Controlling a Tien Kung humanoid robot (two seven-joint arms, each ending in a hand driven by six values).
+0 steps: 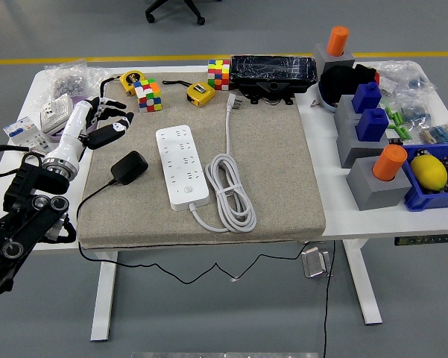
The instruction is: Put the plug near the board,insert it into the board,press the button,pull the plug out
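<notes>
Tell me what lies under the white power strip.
The power strip lies flat on a beige mat, which covers the white table. Whatever sits directly beneath the strip is hidden by its body.

Open mat (283,171) right of board (182,165)

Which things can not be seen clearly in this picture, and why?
- Plug, head view: its prongs do not show, they face away from the camera or are too small.
- Board button: too small to tell whether it is on or off.
- Plug's cord: it drops over the table's near edge, its far end is not traceable.
- Right arm: outside the frame.
- Left hand: open above the mat's left side; any contact with the mat is unclear.
</notes>
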